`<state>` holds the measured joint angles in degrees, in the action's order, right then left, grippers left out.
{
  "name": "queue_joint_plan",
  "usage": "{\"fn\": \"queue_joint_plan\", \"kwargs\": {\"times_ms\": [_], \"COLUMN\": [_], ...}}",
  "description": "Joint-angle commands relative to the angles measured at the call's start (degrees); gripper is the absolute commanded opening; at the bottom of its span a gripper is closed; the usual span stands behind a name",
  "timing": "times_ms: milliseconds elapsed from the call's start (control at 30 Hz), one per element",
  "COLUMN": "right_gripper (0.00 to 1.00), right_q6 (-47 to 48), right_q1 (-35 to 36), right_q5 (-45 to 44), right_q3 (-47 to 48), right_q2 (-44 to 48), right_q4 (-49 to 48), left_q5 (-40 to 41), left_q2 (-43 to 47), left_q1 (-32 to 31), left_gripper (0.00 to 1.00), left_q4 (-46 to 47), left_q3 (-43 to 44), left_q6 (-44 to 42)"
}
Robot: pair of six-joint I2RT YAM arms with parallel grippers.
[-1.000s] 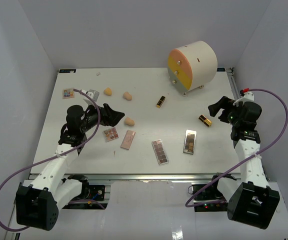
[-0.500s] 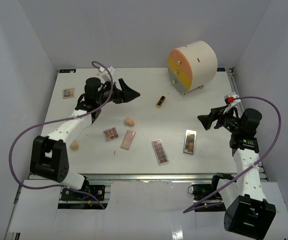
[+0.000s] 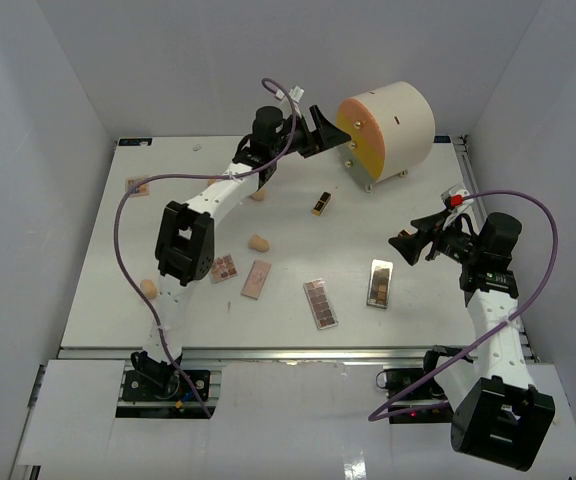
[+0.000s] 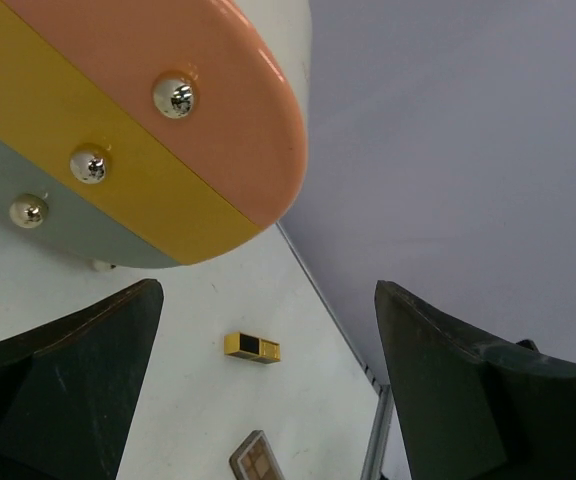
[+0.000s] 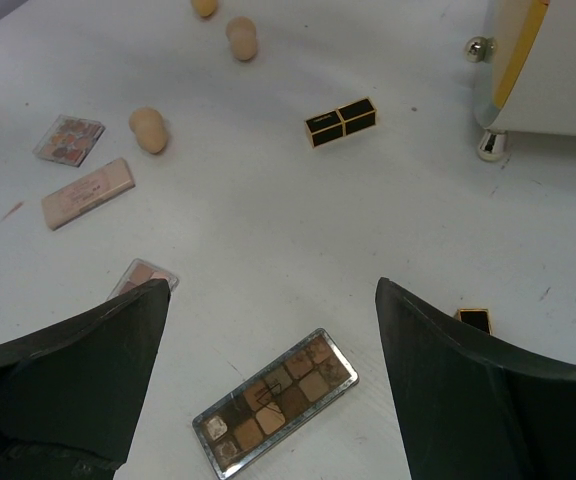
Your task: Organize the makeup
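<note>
The makeup lies scattered on the white table (image 3: 168, 220). A black-and-gold lipstick (image 3: 322, 203) lies mid-back. Two brown palettes (image 3: 379, 283) (image 3: 320, 303) lie near the front, with a pink palette (image 3: 256, 279) and a small palette (image 3: 223, 267) to their left. Peach sponges (image 3: 259, 242) (image 3: 149, 288) lie further left. My left gripper (image 3: 326, 138) is open and empty, raised just in front of the cream cylinder's drawer knobs (image 4: 89, 164). My right gripper (image 3: 408, 238) hangs open above a brown palette (image 5: 276, 403). A second lipstick (image 5: 475, 319) peeks out beside its right finger.
The cream cylinder (image 3: 393, 125) with peach, yellow and grey drawer fronts stands at the back right. Another small palette (image 3: 136, 185) lies at the far left. The left arm stretches across the back of the table. Grey walls close in three sides.
The left arm swung from the table's left side up to the back, and its open gripper now faces the cylinder. The right gripper shifted slightly left and now covers the lipstick beside it.
</note>
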<state>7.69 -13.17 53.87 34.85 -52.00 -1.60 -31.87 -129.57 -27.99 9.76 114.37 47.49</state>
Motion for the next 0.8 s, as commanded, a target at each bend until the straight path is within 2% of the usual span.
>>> {"fn": "queue_joint_plan", "kwargs": {"times_ms": [0,167,533,767], "right_gripper": [0.90,0.90,0.90,0.90], "right_q6": [-1.0,-1.0,-1.5,-1.9], "right_q1": [-0.4,-0.4,-0.5,-0.4], "right_q5": [3.7,3.2,3.6,4.0], "right_q3": [1.6,1.2,1.0,0.9], "right_q2": [0.5,1.4,0.3,-0.2], "right_q4": [-2.6,-3.4,-3.8,-4.2], "left_q5": [3.6,8.5,15.4,18.7], "left_q2": [-6.6,-13.8,-19.5,-22.1], "left_q1": [-0.9,-2.1,-3.3,-3.6], "left_gripper": [0.98,0.94,0.84,0.78], "left_q4": [3.5,6.8,15.0,16.3], "left_q3": [9.7,16.8,19.4,22.1], "left_q6": [9.8,14.9,21.8,25.1]}}
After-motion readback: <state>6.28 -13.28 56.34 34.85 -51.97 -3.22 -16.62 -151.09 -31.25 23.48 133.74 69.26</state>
